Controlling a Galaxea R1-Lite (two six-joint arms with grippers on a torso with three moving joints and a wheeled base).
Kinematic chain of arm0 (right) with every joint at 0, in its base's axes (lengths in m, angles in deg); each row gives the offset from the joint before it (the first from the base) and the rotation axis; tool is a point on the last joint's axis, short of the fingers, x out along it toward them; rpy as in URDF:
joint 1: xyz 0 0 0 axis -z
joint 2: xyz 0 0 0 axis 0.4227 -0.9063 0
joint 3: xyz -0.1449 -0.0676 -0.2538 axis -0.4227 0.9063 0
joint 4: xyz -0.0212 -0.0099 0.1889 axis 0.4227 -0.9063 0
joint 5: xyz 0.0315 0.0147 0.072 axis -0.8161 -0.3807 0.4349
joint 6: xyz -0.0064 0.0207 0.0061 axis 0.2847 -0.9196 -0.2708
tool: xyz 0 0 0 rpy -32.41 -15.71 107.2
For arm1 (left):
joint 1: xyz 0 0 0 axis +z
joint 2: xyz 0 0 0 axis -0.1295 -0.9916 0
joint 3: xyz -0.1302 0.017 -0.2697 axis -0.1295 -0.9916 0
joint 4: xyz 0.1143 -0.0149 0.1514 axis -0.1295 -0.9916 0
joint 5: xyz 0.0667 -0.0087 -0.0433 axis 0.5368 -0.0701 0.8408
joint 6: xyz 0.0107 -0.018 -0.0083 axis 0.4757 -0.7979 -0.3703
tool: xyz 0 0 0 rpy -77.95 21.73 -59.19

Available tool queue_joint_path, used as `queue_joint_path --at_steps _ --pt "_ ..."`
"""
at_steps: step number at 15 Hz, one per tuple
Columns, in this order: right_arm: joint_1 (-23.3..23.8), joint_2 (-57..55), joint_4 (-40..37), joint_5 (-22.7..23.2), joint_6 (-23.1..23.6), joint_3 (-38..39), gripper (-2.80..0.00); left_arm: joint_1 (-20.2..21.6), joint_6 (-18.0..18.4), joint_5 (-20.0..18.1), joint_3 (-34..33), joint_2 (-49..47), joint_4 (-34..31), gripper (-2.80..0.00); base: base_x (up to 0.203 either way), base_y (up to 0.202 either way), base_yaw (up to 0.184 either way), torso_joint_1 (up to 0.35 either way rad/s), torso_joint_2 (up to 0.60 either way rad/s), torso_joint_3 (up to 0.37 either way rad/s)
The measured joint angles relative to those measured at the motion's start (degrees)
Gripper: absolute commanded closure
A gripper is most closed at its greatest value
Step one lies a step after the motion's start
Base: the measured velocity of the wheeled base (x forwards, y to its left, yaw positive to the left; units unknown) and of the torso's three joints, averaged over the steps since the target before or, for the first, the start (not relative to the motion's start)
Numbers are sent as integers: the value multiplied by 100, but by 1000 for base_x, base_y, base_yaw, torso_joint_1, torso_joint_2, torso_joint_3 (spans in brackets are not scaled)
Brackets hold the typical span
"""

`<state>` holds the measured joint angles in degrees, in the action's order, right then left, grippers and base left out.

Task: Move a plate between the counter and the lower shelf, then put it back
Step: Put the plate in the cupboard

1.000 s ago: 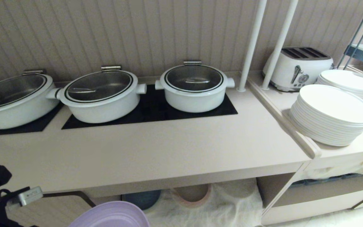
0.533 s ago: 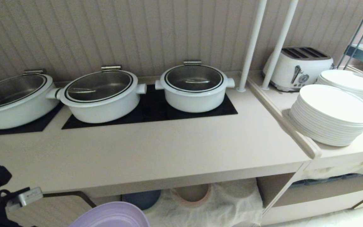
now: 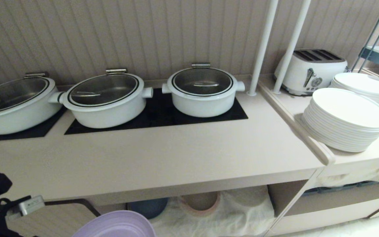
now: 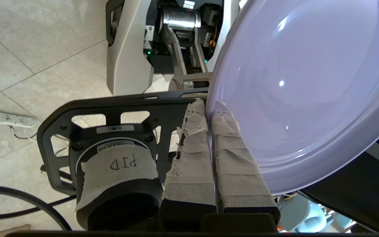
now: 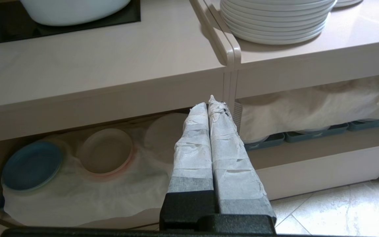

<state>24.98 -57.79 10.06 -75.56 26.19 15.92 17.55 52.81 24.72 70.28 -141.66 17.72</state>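
Left gripper (image 4: pixel 209 108) pinched only the plate (image 4: pixel 308 92) by its rim, below the counter (image 3: pixel 163 158); such a thin edge grip risked slipping or tilting if bumped.

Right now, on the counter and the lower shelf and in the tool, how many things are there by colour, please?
White pots: 3
White plate stacks: 2
White toaster: 1
Purple plate: 1
Blue plate: 1
Pink plate: 1
Total: 9

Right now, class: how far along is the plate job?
Done: the round lavender plate is picked up, pinched at its rim by the left gripper. In hand: carrying it below the beige counter. Left: setting it down. Right gripper idles shut.
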Motion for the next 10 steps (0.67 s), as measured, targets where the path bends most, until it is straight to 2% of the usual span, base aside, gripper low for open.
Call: queue_joint_path --at_steps 10 --pt "-2 0 0 0 1 0 0 -2 -5 0 -4 0 0 0 0 0 0 -126 277 143"
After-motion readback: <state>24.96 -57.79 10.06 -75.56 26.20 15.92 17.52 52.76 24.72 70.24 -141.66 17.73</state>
